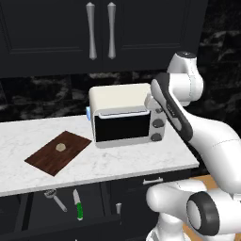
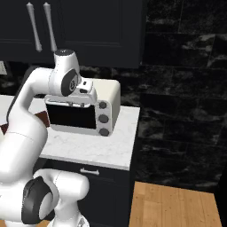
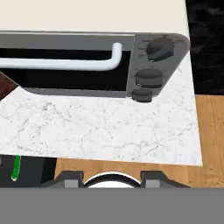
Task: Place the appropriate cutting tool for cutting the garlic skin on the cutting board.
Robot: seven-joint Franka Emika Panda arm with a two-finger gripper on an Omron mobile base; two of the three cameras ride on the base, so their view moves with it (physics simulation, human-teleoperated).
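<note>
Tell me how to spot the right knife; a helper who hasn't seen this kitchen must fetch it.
Find the toaster oven on the marble counter, then look below the counter's front edge into the open drawer. Two tools lie there side by side: the knife has a green handle and short silver blade, while the peeler left of it is all grey.

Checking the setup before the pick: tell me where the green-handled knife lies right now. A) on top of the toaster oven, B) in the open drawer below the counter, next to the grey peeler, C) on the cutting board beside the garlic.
B: the green-handled knife lies in the open drawer below the counter, beside the grey peeler; the cutting board carries just the garlic.
</note>
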